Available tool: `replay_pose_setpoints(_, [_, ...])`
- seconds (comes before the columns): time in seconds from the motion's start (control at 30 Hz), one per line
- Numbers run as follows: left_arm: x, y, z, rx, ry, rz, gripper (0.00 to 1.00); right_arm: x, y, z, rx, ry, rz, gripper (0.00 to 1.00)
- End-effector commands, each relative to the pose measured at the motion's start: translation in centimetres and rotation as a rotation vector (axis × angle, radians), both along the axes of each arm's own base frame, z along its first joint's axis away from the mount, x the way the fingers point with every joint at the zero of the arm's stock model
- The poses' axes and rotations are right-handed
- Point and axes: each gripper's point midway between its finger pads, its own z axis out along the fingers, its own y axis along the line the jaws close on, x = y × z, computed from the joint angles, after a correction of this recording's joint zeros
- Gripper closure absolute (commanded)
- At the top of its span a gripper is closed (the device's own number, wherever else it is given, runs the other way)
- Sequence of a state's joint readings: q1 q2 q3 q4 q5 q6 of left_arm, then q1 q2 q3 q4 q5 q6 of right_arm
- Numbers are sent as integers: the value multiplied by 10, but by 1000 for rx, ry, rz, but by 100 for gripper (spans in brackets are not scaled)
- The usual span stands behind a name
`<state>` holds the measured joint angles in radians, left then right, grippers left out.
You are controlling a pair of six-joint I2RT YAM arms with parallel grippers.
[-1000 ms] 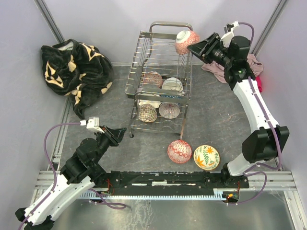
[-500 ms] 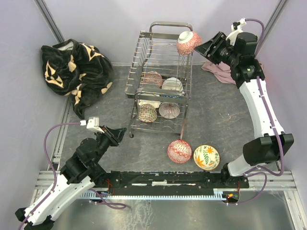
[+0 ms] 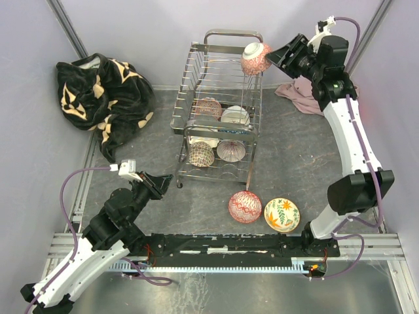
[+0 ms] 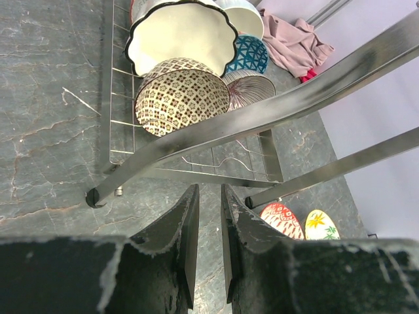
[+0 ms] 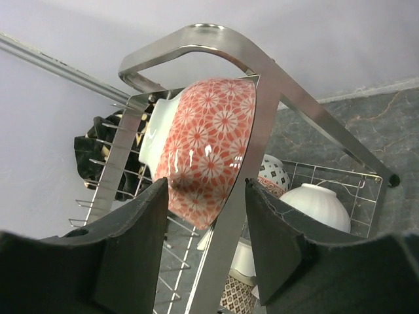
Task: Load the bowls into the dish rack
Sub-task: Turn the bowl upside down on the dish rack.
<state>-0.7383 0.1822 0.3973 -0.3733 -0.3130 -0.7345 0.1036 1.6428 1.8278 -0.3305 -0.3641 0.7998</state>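
Resting on edge on the top tier of the dish rack (image 3: pixel 222 78), the red-patterned bowl (image 5: pixel 209 144) sits just ahead of the right gripper (image 5: pixel 206 190) — jaws wide, gripping nothing. On the left gripper (image 4: pixel 209 191), jaws narrow and empty — 1 rack foot ahead, to their left.

Left arm (image 3: pixel 72 268) and right arm (image 3: pixel 353 140): white links, black joints, purple cables (image 3: pixel 63 196); left pincer (image 4: pixel 206 196), right pincer (image 5: pixel 206 190) black.
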Motion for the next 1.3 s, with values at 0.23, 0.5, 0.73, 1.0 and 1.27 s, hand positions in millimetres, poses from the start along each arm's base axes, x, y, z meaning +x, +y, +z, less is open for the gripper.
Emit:
replay_pose_setpoints(0.23, [2, -2, 17, -35, -21, 5, 74, 21, 15, 23, 56, -75, 73, 54])
replay_pose_setpoints(0.5, [3, -3, 16, -35, -19, 3, 74, 20, 27, 32, 75, -101, 100, 86])
replay_pose_setpoints(0.73, [3, -3, 14, -35, -16, 4, 74, 23, 39, 19, 88, -68, 122, 100])
replay_pose_setpoints(1.0, [3, -2, 14, -36, -18, 6, 74, 24, 62, 41, 202, -144, 202, 100])
replay_pose_setpoints(1.27, [2, -1, 13, -39, -19, 12, 74, 17, 87, 79, 342, -247, 315, 100])
